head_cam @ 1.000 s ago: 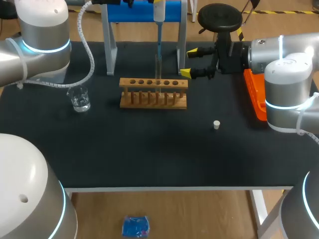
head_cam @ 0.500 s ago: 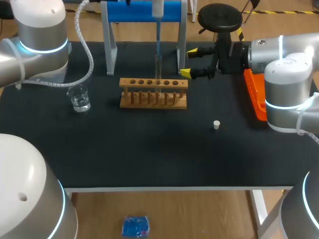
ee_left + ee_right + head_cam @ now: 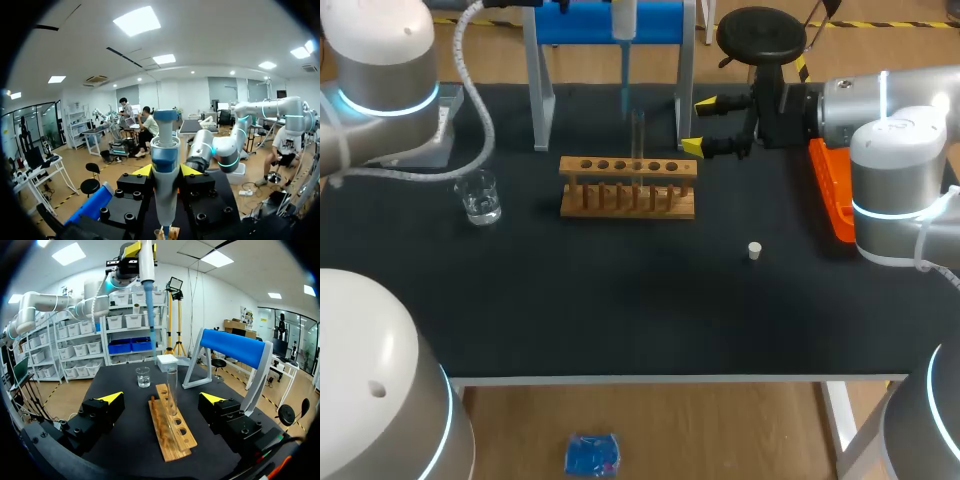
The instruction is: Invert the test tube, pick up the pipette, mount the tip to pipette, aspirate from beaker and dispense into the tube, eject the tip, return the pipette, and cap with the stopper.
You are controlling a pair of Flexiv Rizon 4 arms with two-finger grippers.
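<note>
The black-topped table [image 3: 620, 300] fills the scene, with the left arm [image 3: 380, 80] coming in at the far left and the right arm [image 3: 890, 170] at the right. At the far edge stands a frame with a blue padded top bar and white legs [image 3: 665, 20]. An orange plastic tray [image 3: 828, 190] lies along the right side of the table, close against the right arm. Near the middle, a little toward the far side, sits a light wooden test-tube rack [image 3: 628, 190] with 1 row of holes. The right gripper [image 3: 701, 125] is held level just right of the rack's far end, its 2 yellow-tipped fingers spread wide with nothing between them. The left gripper [image 3: 165, 170] is raised high over the far middle of the table and grips a white and blue pipette [image 3: 623, 15] from both sides. The pipette hangs upright with its slim blue tip [image 3: 623, 80] pointing down. The tip's end is clear of the tube, just to its left. A small clear glass beaker [image 3: 479, 197] holding some liquid stands left of the rack. A clear glass test tube [image 3: 638, 135] stands upright in 1 of the rack's middle holes, mouth up and uncapped. A small white stopper [image 3: 754, 250] lies on the table, nearer and to the right of the rack, apart from everything.
</note>
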